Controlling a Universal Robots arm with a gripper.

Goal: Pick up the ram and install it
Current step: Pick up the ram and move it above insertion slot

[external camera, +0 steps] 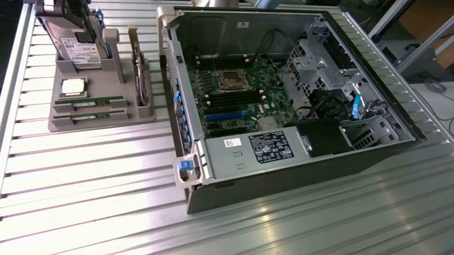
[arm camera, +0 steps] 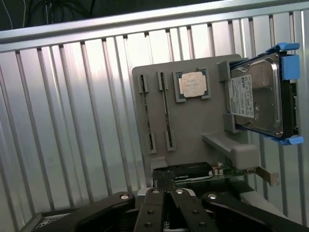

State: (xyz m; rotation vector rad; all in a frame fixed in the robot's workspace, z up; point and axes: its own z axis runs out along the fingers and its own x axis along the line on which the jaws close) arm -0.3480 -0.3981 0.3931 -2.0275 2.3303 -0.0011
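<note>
Exterior view: grey tray (external camera: 99, 125) sits on the slatted table (external camera: 85, 186), to the exterior view's left of the open computer case (external camera: 234, 196). The case shows the motherboard (external camera: 234, 101) inside. On the tray, ram stick (external camera: 89, 99) and second ram stick (external camera: 89, 112) stand on edge in end brackets. They are parallel and just beside each other. Their long axes run across the exterior view from left to right, slightly tilted, roughly square to the case's nearest long wall. The processor (external camera: 73, 86) lies just behind the first stick, with the hard drive (external camera: 78, 50) farther back. An expansion card (external camera: 142, 79) stands upright along the tray side nearest the case.

Wrist view: gripper (arm camera: 168, 184) has its fingers pinched fully together with nothing between them. It hangs off the tray (arm camera: 193, 121), on the expansion card (arm camera: 186, 172) side, well apart from both sticks. Ram stick (arm camera: 165, 110) is seen edge-on as a thin line next to the processor (arm camera: 192, 86). Second ram stick (arm camera: 147, 112) is one row farther from the processor. Both long axes point away from the gripper, along the tray. The hard drive (arm camera: 256, 96) is upright in blue rails.
</note>
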